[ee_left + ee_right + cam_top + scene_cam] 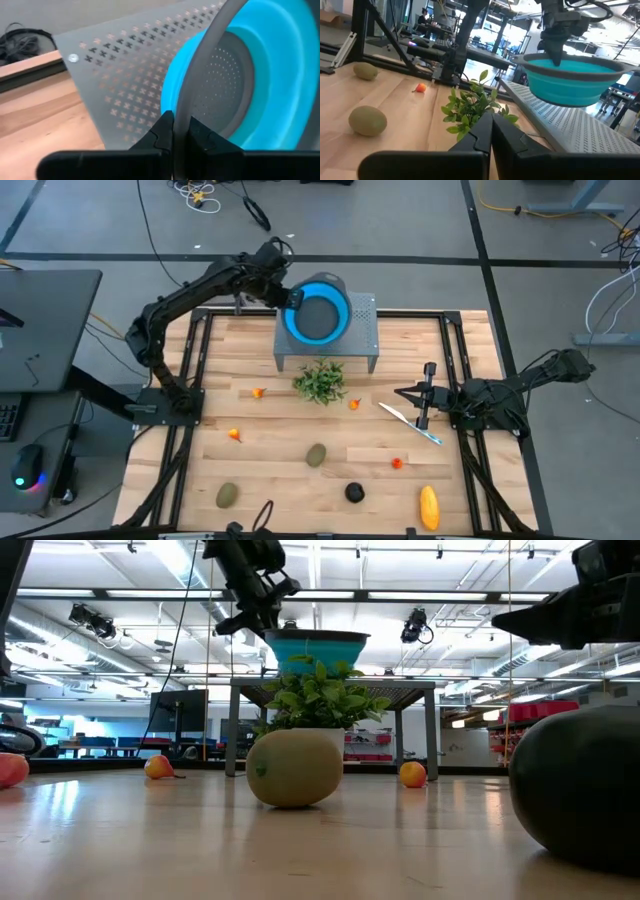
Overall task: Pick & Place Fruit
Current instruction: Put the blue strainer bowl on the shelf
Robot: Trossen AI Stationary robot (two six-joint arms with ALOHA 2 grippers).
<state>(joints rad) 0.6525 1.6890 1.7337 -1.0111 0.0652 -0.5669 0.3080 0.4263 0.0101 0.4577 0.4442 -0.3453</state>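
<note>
The left gripper (290,297) is shut tight on the grey rim of the blue bowl (319,311), w/ both fingers (165,132) pinching the rim. The bowl hangs just above the grey metal stand (362,330) at the far side of the wood table (290,470). The right gripper (402,392) is closed too, fingers together, holding nothing. It hovers near the right edge of the table.

Going big to small, counted in the high view:
- 1 leafy green plant (320,381), just in front of the stand, btw the two grippers.
- 1 white knife (410,423), right beside the right gripper.
- 1 yellow fruit (429,506), nearer the front than the right gripper.
- 2 green ovals: one (316,454) mid table, one (227,496) by the front left.
- 1 black ball (354,493), left of the yellow one.
- 4 tiny orange or red bits: one (258,392) and one (354,404) either side of the plant, one (235,435) more to the left, one (397,463) near the right gripper.

All fruit lies on the table, none in the bowl.
</note>
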